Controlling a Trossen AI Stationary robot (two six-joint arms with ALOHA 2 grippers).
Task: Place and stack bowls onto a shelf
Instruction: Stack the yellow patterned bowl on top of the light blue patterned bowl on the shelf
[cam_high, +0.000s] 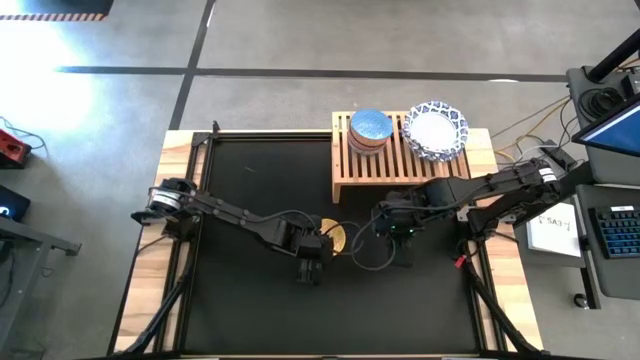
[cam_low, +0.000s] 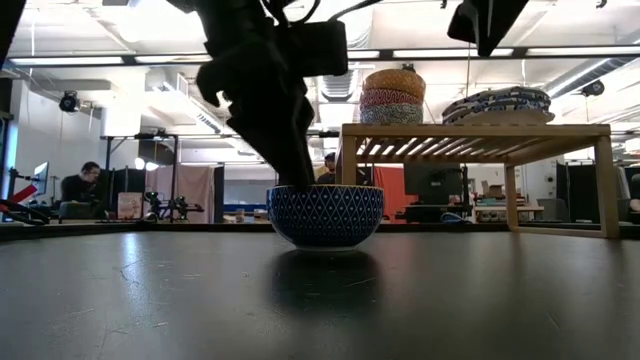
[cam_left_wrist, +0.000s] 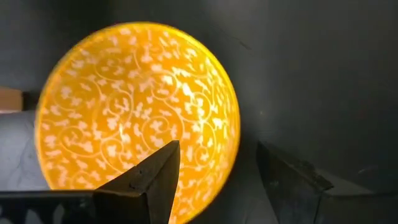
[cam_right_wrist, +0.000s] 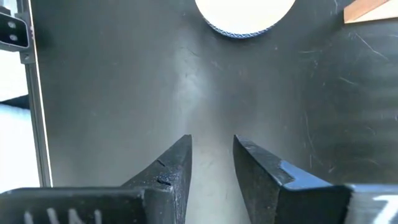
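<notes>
A small bowl (cam_left_wrist: 137, 106), yellow inside with white scrolls and blue-latticed outside (cam_low: 325, 215), stands upright on the black table in front of the shelf (cam_high: 335, 237). My left gripper (cam_left_wrist: 217, 162) is open at its rim, one finger (cam_left_wrist: 155, 177) over the inside and the other (cam_left_wrist: 292, 180) outside. It comes down at the rim from above (cam_low: 295, 175). The slatted wooden shelf (cam_high: 395, 165) carries a stack of small bowls (cam_high: 370, 130) and a stack of white blue-rimmed bowls (cam_high: 435, 128). My right gripper (cam_right_wrist: 212, 146) is open and empty above the table, just right of the small bowl (cam_high: 388, 228). My left gripper stands with its fingers on either side of the bowl's rim (cam_left_wrist: 235, 146), one inside and one outside, coming from above. I cannot tell whether either finger touches the bowl. The bowl rests on its foot on the table.
Cable from the arms loops in the air above the table between the two grippers. The shelf's front leg (cam_low: 605, 185) stands right of the bowl. Wooden table borders (cam_high: 150, 270) flank the black mat. A keyboard and paper (cam_high: 560, 225) lie off to the right; people sit in the room behind (cam_low: 80, 185).
</notes>
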